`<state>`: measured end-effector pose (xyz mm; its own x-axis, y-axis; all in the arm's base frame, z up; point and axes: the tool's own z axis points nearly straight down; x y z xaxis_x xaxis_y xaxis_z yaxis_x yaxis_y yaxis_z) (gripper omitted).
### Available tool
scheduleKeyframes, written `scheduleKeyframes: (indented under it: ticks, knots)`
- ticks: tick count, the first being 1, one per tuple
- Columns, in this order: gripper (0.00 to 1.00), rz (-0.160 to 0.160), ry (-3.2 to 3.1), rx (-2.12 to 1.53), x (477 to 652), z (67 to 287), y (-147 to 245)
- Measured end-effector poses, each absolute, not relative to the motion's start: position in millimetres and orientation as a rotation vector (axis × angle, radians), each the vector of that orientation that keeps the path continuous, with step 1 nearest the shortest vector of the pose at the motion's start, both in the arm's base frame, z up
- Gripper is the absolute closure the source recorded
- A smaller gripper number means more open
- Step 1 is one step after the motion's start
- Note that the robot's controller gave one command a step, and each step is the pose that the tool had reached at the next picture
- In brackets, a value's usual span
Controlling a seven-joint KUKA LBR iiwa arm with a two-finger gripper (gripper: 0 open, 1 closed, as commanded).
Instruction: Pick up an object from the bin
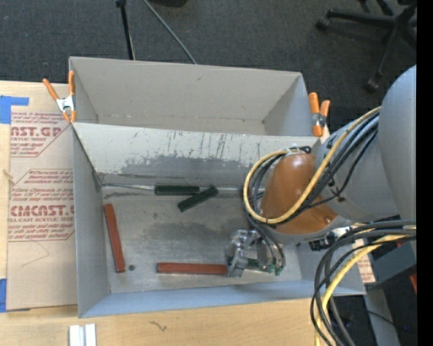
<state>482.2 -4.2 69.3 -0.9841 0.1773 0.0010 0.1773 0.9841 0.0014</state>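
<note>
- End effector (245, 260), lower centre of frame, sits at the right end of the red-brown bar (193, 268); whether it is open or closed cannot be told.
- Confirm you straddle the bar squarely before lifting.

Robotics lab or workshop, by the look: grey metal bin (91, 236) on a wooden table (203, 326), cabled robot arm (399, 149) reaching in, dark carpet (237, 34) behind, castored base of an office chair (352, 15) and thin legs of a stand (126, 30) at the top.
</note>
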Motion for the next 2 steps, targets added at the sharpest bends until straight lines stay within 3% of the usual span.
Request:
scheduleKeyframes:
  ticks: [2]
  knots:
    - [1.00, -0.002, -3.131, -0.279, 482.3, 102.5, -2.0]
